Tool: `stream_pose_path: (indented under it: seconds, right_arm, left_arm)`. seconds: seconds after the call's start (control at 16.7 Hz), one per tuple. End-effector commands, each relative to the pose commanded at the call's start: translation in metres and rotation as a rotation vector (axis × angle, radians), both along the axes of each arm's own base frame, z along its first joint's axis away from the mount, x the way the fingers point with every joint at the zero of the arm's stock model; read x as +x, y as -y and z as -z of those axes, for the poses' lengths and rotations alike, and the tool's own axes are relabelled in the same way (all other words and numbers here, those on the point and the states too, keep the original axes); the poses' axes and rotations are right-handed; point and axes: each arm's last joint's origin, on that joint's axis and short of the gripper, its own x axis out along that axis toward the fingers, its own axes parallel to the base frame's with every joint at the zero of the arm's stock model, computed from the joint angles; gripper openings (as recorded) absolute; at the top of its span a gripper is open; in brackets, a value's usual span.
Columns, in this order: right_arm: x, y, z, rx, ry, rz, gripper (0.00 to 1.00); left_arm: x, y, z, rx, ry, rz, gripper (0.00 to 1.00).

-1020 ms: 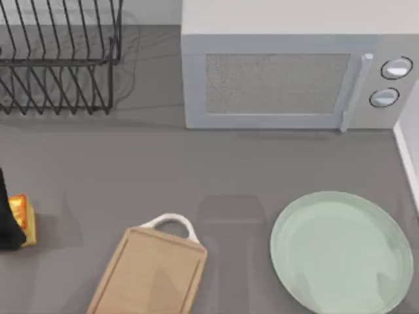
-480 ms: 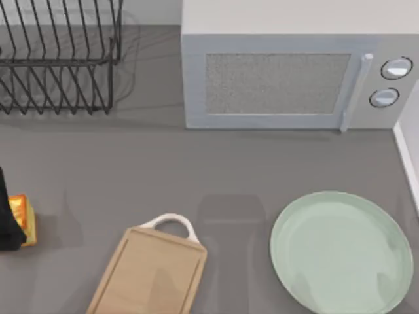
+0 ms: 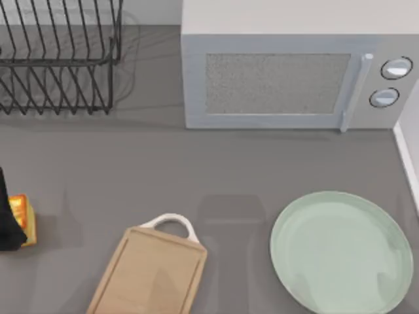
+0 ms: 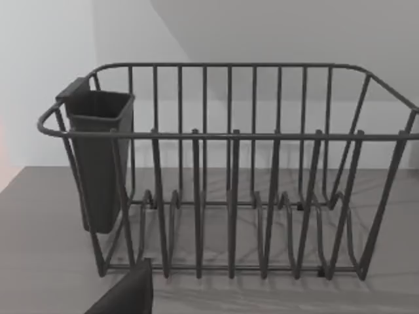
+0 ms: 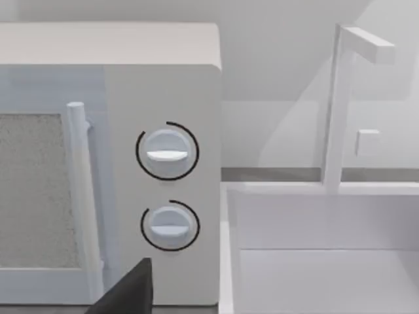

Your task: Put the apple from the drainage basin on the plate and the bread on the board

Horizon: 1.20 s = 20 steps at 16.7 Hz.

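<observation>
at the top view's left edge, you had the left gripper [image 3: 6,219] showing as a dark shape right against the bread [image 3: 21,219], a small square chunk with a toasted orange top and pale yellow sides; i could not tell whether its fingers were spread or pinching the chunk. by my reading, nothing of the task was finished. the board [image 3: 152,275] lay bare, a light-brown wooden rectangle with a groove near its edge and a white loop handle [image 3: 171,222], well apart from the bread. the plate [image 3: 340,252] was bare too, wide, round, glossy pale green with a shallow rim, at the table's right. i could not place the apple from these pictures; the white basin [image 5: 314,261] beside the microwave [image 3: 294,72] showed plain smooth walls where your right wrist camera looked. the dish rack [image 4: 229,170] was thin dark wire with a dark cup [image 4: 98,157] hung on one corner. for the right gripper i could not tell the state of its fingers. both moves were left for you.
</observation>
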Motion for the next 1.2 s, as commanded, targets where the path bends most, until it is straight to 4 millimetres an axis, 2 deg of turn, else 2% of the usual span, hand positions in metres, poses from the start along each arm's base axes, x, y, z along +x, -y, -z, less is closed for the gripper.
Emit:
stream_pose_path:
  seconds: [0.42, 0.6, 0.78, 0.96, 1.2]
  right_arm:
    - [0.000, 0.000, -0.002, -0.001, -0.007, 0.001, 1.00]
    - [0.001, 0.001, -0.019, -0.014, -0.070, 0.014, 1.00]
    - [0.011, 0.004, -0.048, -0.033, -0.203, 0.035, 1.00]
    - [0.036, 0.009, -0.081, -0.053, -0.396, 0.056, 1.00]
    - [0.100, 0.022, -0.110, -0.067, -0.707, 0.074, 1.00]
  left_arm:
    - [0.000, 0.000, 0.000, 0.000, 0.000, 0.000, 1.00]
    - [0.000, 0.000, 0.000, 0.000, 0.000, 0.000, 1.00]
    - [0.000, 0.000, 0.000, 0.000, 0.000, 0.000, 1.00]
    - [0.000, 0.000, 0.000, 0.000, 0.000, 0.000, 1.00]
    - [0.000, 0.000, 0.000, 0.000, 0.000, 0.000, 1.00]
